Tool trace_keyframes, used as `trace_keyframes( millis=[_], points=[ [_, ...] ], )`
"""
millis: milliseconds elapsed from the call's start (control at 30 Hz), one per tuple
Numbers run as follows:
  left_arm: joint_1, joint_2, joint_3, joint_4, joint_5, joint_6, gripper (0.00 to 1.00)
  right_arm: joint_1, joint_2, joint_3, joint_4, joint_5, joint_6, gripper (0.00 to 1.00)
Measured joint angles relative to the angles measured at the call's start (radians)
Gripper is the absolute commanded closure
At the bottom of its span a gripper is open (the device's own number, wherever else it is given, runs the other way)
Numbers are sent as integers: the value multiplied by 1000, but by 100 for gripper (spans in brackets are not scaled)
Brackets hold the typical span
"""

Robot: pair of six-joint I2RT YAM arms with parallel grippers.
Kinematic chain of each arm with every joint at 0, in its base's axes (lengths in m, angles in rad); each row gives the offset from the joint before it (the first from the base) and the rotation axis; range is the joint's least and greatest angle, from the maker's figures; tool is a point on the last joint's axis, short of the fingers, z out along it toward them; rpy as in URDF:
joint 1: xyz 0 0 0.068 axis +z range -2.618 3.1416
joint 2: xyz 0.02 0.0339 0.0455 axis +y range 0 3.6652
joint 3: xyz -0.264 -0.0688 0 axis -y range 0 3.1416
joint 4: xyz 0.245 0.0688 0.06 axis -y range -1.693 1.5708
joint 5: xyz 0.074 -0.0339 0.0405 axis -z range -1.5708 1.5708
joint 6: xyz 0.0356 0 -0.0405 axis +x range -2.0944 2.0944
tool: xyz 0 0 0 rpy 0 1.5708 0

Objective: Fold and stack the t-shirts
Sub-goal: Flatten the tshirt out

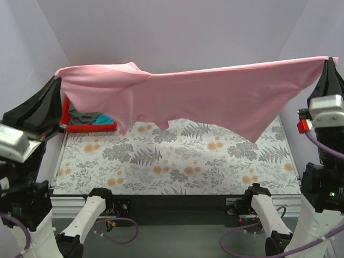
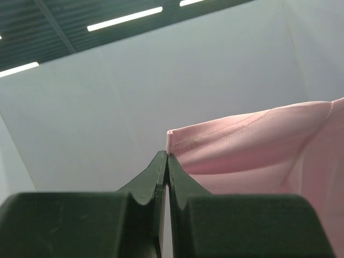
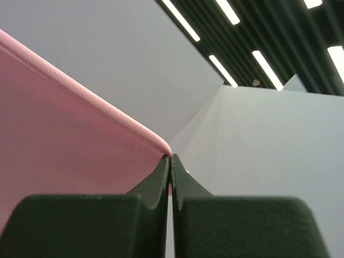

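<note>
Pink t-shirt (image 1: 215,97) hung stretched between both arms.
Wrist views showed left gripper (image 2: 166,157) and right gripper (image 3: 171,157) clamped on its corners; only the top view showed it above the floral surface (image 1: 177,161) and red bin (image 1: 91,128).

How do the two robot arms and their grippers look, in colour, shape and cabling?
Both arms have white tube-like links joined by black joint housings, with purple cables trailing from them. The left gripper and right gripper are black, with matte dark fingers that taper to thin tips. Each wrist carries a pale grey box; the right one has a small red part.
</note>
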Motion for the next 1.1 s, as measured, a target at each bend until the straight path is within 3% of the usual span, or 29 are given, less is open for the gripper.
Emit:
trace_keyframes(
  millis=[167, 333, 433, 767, 933, 1100],
  points=[
    [2, -14, 156, -69, -72, 36, 100, 0, -78, 32, 68, -16, -20, 99],
    [2, 7, 148, -132, -93, 40, 100, 0, -87, -22, 78, -44, -49, 99],
    [2, -16, 40, -173, -77, 29, 100, 0, -119, -146, 80, -58, -74, 99],
    [2, -62, -525, -232, 8, -42, 100, -1, -190, -699, 47, -178, -159, 99],
    [2, 105, -663, -127, 26, -47, 100, -1, -104, -891, 84, -234, -196, 99],
    [2, 365, -716, 19, 30, -39, 100, -1, 138, -938, 182, -247, -211, 99]
  ],
)
